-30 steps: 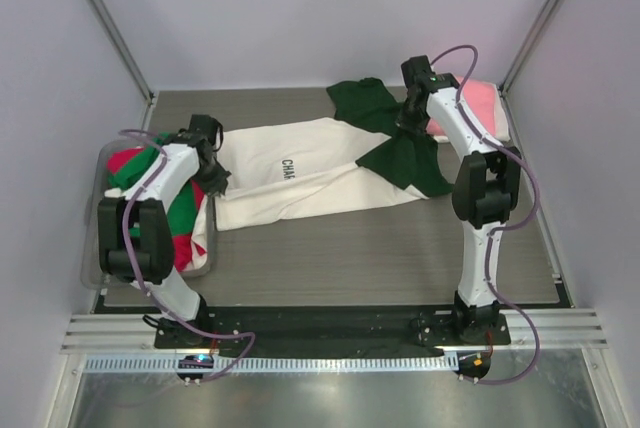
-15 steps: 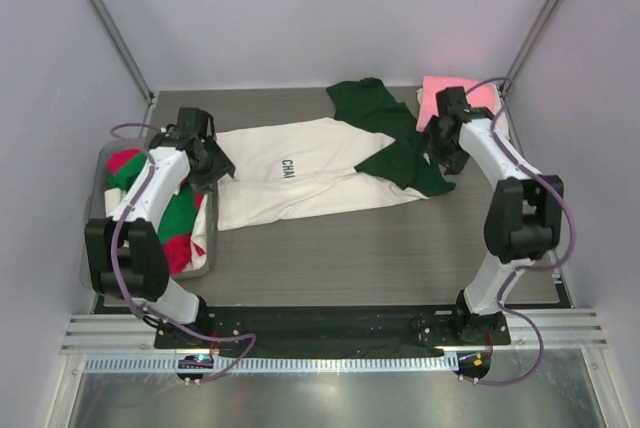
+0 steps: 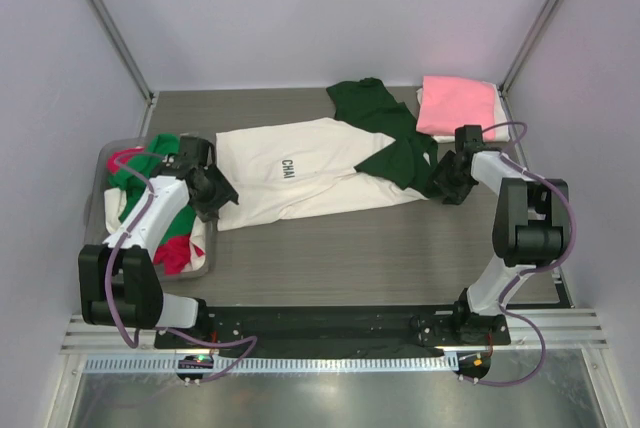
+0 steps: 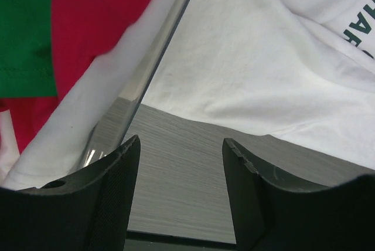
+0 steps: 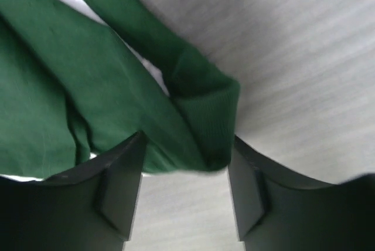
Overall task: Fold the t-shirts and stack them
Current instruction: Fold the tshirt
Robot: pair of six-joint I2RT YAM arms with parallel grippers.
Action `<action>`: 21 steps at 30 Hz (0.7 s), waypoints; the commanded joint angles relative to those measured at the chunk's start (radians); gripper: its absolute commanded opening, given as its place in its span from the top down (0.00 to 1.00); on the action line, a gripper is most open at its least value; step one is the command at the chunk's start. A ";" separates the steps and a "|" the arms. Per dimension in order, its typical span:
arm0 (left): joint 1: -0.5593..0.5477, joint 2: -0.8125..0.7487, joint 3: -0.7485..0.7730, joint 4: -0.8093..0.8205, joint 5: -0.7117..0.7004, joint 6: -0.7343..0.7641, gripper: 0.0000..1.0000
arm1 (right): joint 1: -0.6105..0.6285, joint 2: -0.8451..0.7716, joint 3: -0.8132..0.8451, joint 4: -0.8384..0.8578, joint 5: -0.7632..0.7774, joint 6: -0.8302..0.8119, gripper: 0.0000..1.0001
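Under the right gripper (image 5: 186, 145), wrist view alone shows green cuff (image 5: 205, 101), seemingly ungrasped.

Grey table (image 3: 330, 258) w/ cream-green t-shirt (image 3: 300, 178) spread mid, pink t-shirt (image 3: 455, 103) (folded) far right, tub (image 3: 93, 208) left.

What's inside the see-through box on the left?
Crumpled green, red and white t-shirts fill the clear plastic tub. The left arm covers part of the pile, and whatever lies underneath it is hidden.
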 commanded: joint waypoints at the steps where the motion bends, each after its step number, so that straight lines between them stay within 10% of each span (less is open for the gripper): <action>1: 0.006 -0.036 -0.022 0.028 -0.020 -0.001 0.40 | -0.015 0.015 0.025 0.114 -0.006 -0.007 0.40; 8: -0.005 -0.064 -0.051 0.037 -0.066 -0.031 0.42 | -0.037 -0.084 -0.052 0.104 0.056 -0.024 0.98; 21: -0.244 -0.196 -0.229 0.034 -0.256 -0.235 0.43 | -0.098 -0.575 -0.390 -0.059 0.108 0.008 0.99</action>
